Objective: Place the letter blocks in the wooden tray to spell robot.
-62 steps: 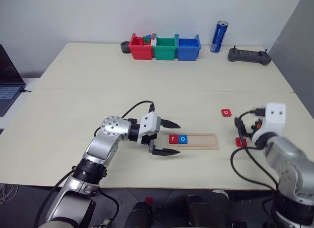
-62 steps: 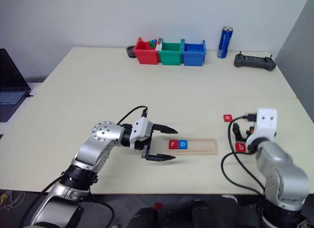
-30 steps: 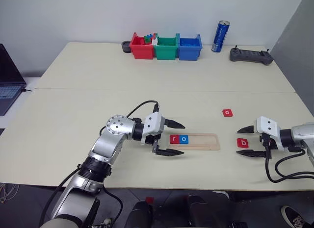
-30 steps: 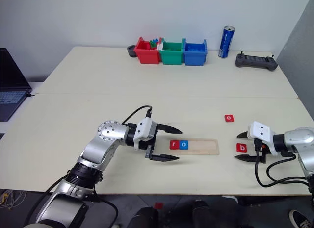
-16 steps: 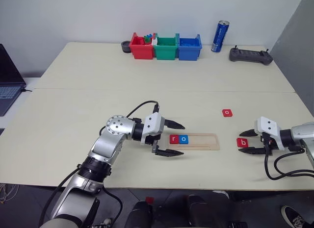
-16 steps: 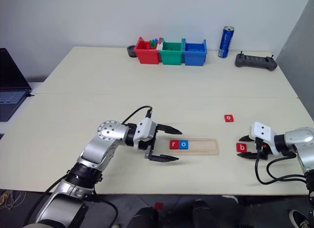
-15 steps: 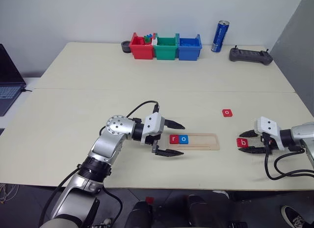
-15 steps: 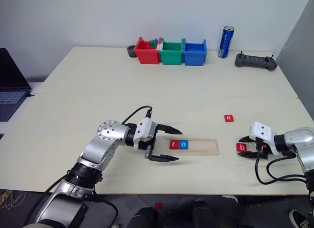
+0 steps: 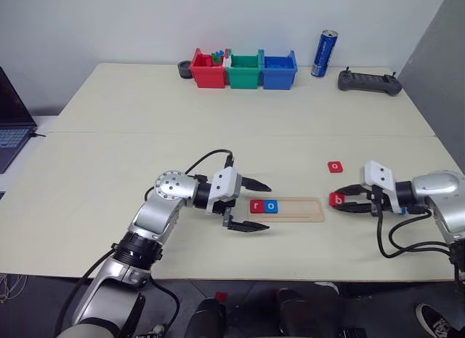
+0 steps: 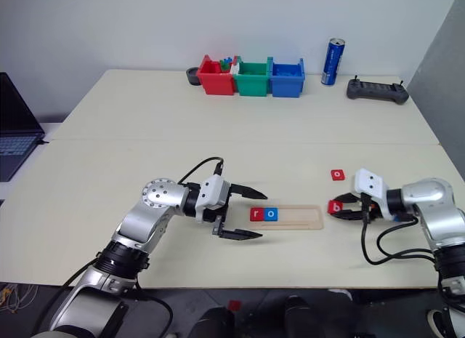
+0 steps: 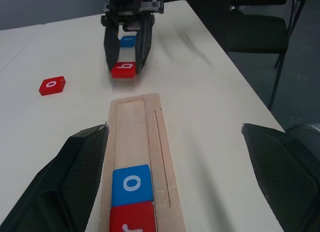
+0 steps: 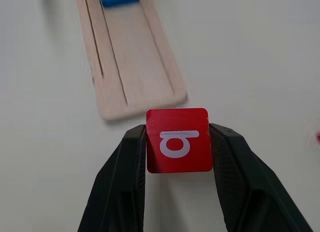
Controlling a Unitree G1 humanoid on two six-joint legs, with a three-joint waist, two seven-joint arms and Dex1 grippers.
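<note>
Red "b" block pinched between the right gripper's two black fingers, just off the wooden tray's right end.
Red "r" block and blue "o" block sit side by side at the tray's left end. Left gripper hovers beside that end, fingers spread wide and holding nothing. A red "o" block lies loose on the table, near the right gripper.

A red letter block just right of centre in the head view reads "r", and a blue letter block touching it on its right reads "o". Both sit in the wooden tray. Further right, a red block reads "b". Above it, another red block reads "o". Print on the blue can at upper right is unreadable.
</note>
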